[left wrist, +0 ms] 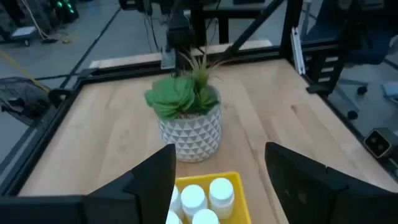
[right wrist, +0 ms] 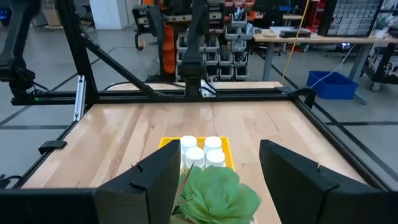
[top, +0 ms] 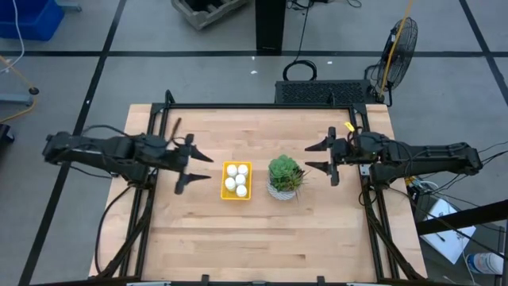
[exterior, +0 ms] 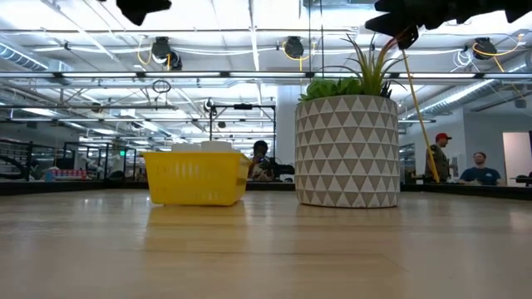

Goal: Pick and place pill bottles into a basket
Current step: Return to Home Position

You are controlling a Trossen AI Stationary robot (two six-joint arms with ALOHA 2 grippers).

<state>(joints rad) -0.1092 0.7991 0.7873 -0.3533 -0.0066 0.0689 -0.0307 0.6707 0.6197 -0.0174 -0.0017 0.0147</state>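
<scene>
**Five bottles in basket, both grippers spread and clear**

Pale wood table (top: 317, 230) w/ a black frame (top: 262, 106) round its edge. The yellow basket (top: 228, 195) sits near the middle, flat on the wood. All five pill bottles (top: 240, 180) are inside it, upright, caps up, packed close.

Just beside the basket, on the right arm's side, is a plant (top: 284, 175) in a white pot w/ grey triangles. Basket and pot are close but not touching.

The left gripper (top: 210, 167) is near the basket's left side, fingers spread wide, holding nothing. The right gripper (top: 306, 156) is just past the plant, fingers also spread, nothing btwn them. The low view shows both raised off the wood.

Room: grey floor (top: 198, 75) w/ dark lines, a fan (top: 401, 44) beyond the table's far right corner, a blue bin (top: 28, 17) far left. The low view shows long ceiling lights (exterior: 249, 31) and people (exterior: 478, 169) in the bkgd.
</scene>
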